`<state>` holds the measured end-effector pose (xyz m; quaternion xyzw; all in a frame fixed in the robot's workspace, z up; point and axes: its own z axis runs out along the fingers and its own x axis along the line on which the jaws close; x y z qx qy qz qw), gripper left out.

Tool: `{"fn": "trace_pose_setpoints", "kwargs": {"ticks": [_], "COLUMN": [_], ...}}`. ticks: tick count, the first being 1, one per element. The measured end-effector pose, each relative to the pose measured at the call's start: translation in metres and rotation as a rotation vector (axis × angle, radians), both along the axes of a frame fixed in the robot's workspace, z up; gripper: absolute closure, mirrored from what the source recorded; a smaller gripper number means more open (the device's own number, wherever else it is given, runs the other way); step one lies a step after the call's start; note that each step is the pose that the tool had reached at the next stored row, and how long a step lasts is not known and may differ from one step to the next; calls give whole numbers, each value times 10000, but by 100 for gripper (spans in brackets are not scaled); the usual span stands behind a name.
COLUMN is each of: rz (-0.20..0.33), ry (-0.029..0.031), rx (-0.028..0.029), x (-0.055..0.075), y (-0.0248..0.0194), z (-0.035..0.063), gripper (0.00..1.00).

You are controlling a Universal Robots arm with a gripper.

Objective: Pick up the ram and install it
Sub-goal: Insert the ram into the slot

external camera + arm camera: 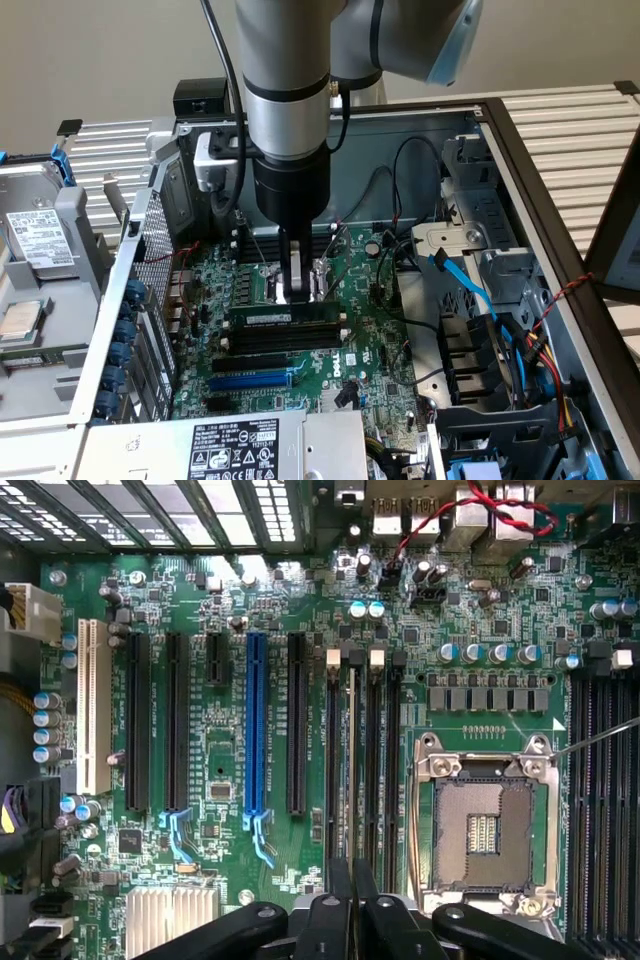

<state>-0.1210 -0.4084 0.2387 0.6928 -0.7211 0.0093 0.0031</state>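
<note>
**Jaws pinched on the ram, which stands in its slot**

Behind the labelled metal power supply in the exterior view lie the blue expansion slot (250,380) and empty black slots (265,350) on the motherboard (375,340). Just behind them the ram (285,317) stands on edge in a slot, its long axis running across that view. Directly above it, the gripper (303,293) meets its top edge. In the wrist view the fingers (340,905) sit drawn nearly together, apparently pinching the thin stick. Behind is the CPU socket (485,820), close by. Loose cables (475,290) hang well apart toward the exterior view's right.
</note>
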Motion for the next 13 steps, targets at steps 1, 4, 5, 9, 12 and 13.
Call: {"fn": "trace_pose_setpoints", "kwargs": {"ticks": [1,4,5,9,12,13], "rz": [0,2,2,0,14,19], "ry": [-61,-164,-166,-166,-166,-166], "rx": [1,0,0,-1,0,0], "x": [-10,-14,-14,-14,-15,-15], "y": [-1,-10,-12,-14,-40,-50], "z": [-8,-17,-18,-18,-18,-19], "gripper": [87,87,87,87,87,87]}}
